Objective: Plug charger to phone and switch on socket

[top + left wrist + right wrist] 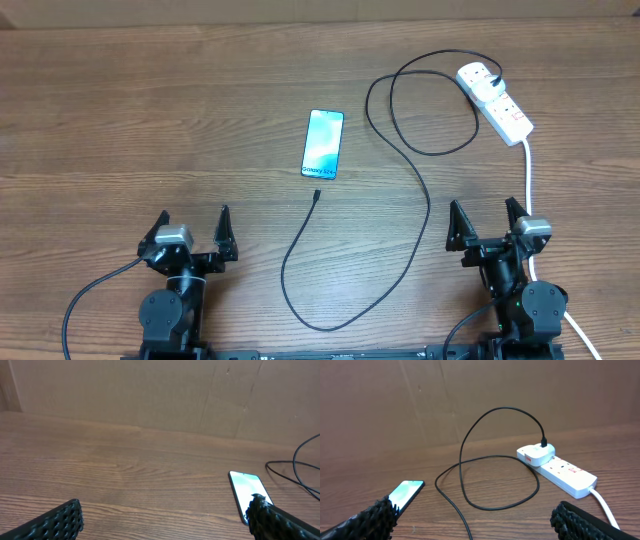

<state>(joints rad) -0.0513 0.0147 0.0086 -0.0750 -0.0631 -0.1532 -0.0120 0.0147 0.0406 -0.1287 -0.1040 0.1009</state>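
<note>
Charger tip (316, 195) is lying just off the phone's (322, 144) lettered end, nearer the wide-open left gripper (193, 232) than the equally open right gripper (488, 222).

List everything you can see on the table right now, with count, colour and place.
phone: one, dark edges, lit light blue screen, flat at table centre.
charger: one, thin black cable, looping from the socket down the right side and back up; its tip lies just short of the phone's near end, unplugged.
plug adapter: one, white, seated in the socket's far end, cable attached.
socket: one, white strip with red switches, far right.
white cord: one, thick, running from the socket towards the right arm.
table: one, brown wood grain.
left gripper: one, black, near left, open, empty.
right gripper: one, black, near right, open, empty.
</note>
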